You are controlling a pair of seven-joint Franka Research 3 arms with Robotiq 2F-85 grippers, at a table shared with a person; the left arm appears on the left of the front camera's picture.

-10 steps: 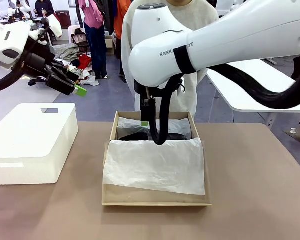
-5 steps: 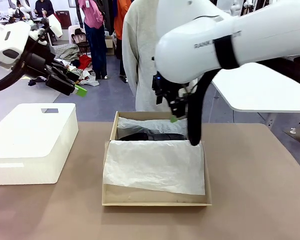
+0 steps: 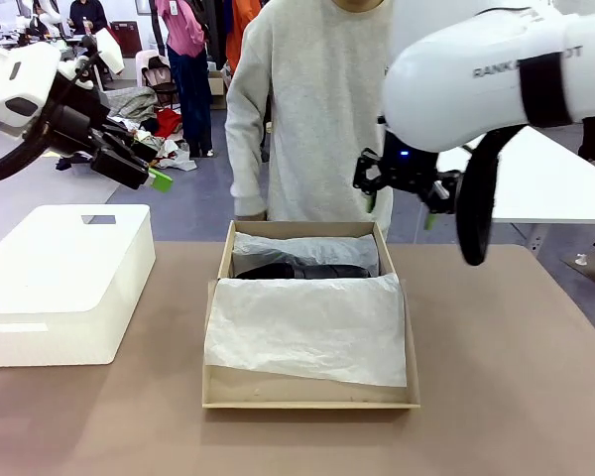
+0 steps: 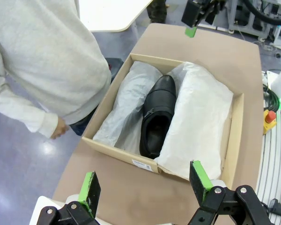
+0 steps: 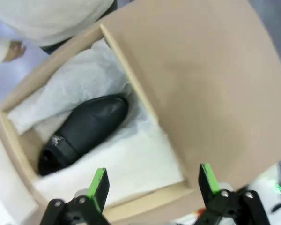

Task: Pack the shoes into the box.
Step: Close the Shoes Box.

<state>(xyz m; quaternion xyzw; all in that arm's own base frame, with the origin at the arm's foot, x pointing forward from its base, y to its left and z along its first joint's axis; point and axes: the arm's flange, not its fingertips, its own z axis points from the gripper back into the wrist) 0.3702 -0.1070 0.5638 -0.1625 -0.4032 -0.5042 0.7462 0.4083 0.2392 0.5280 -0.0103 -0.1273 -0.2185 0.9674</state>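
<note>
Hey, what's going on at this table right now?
Shoe packing is under way. One black dress shoe lies in the cardboard shoebox between folds of white tissue paper. The right claw hangs open and empty above the shoebox's far right corner. The left claw is open, raised off to the left. A person stands at the far side.

The shallow tan cardboard box (image 3: 278,392) has matt, raw-edged walls. Crinkled white tissue paper (image 3: 307,332), thin and matt, lines it. At the box's twelve o'clock end in the front view, the black pointed leather shoe (image 4: 157,112) is smooth with a soft sheen. At the box's nine o'clock, the white plastic bin (image 3: 59,278) looks matt. The brown table (image 3: 506,377) is smooth and dull. The right arm's white shell (image 3: 456,79) is glossy plastic. The person's grey sweatshirt (image 3: 317,109) is soft knit cloth.
</note>
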